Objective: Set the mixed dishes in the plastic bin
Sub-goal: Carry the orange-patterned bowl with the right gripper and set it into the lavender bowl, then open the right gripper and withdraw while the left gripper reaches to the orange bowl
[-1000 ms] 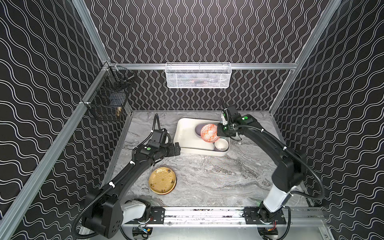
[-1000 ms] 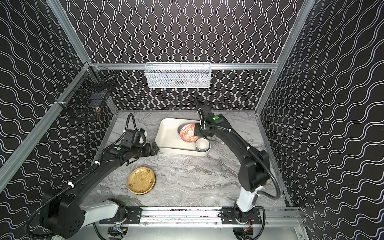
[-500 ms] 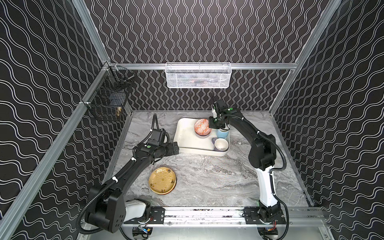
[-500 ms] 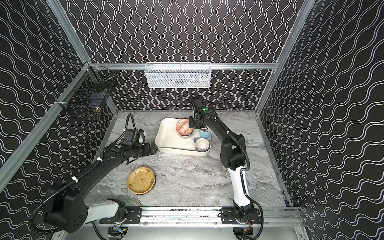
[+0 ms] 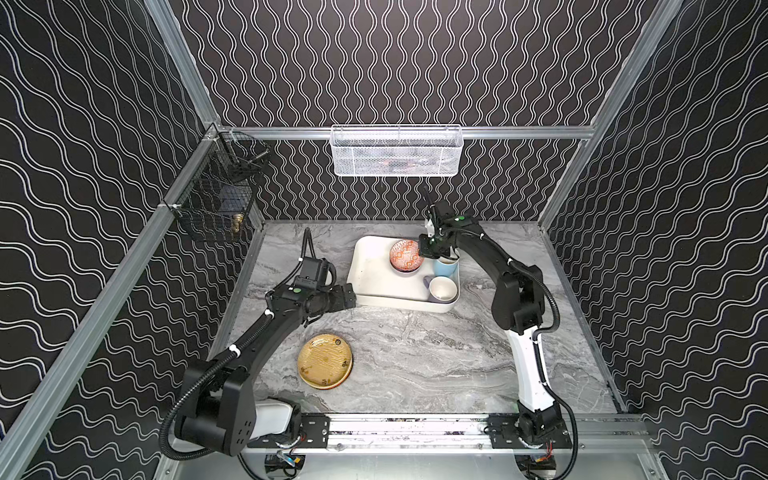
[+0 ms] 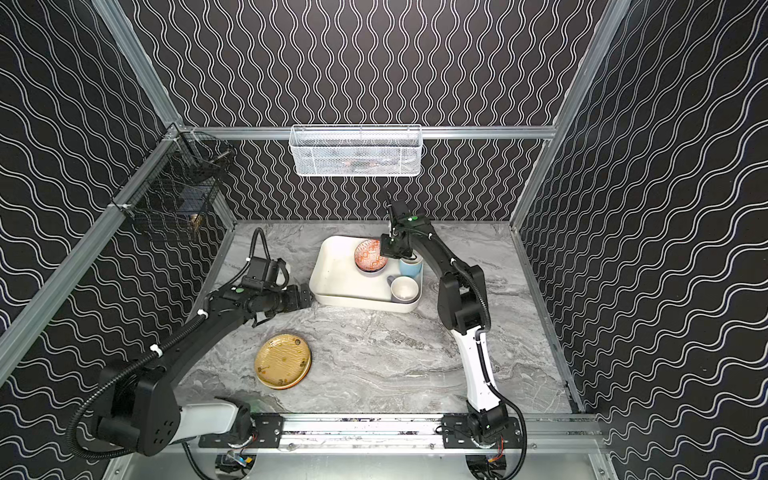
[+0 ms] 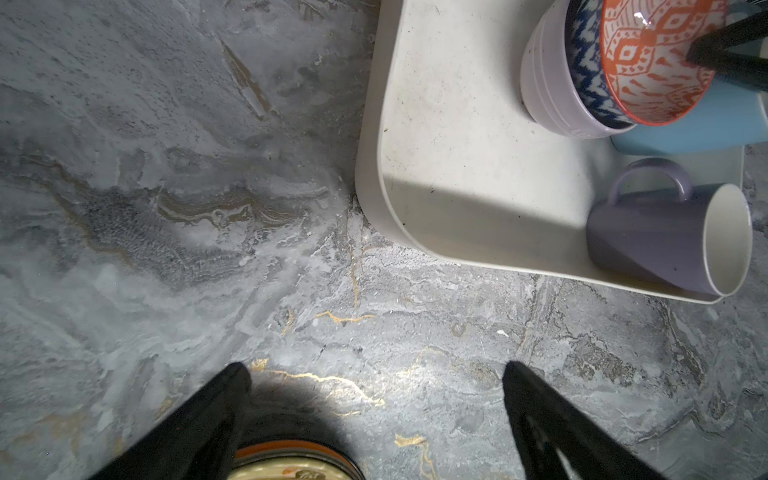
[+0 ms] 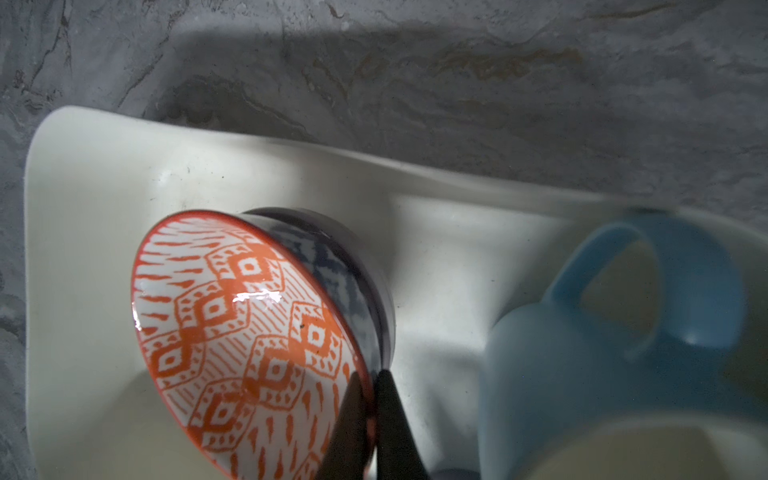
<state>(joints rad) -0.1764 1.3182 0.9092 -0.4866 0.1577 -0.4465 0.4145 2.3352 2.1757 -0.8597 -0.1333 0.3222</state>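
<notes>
light-blue mug [image 8: 582, 374] blurred and edge-cropped in the right wrist view; mesh basket [image 5: 357, 158] contents indistinct

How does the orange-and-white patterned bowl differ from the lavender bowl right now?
The orange-white patterned bowl has orange diamonds inside and a blue pattern outside; the lavender bowl is plain. The lavender bowl stands on the floor of the plastic bin; the patterned bowl leans tilted inside it. The right gripper is shut on the patterned bowl's rim; nothing grips the lavender bowl. Both are in the bin.

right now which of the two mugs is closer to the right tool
The light-blue mug, directly beside the right tool that pinches the orange-white patterned bowl; the lavender mug stands farther, in the near corner of the plastic bin.
</notes>
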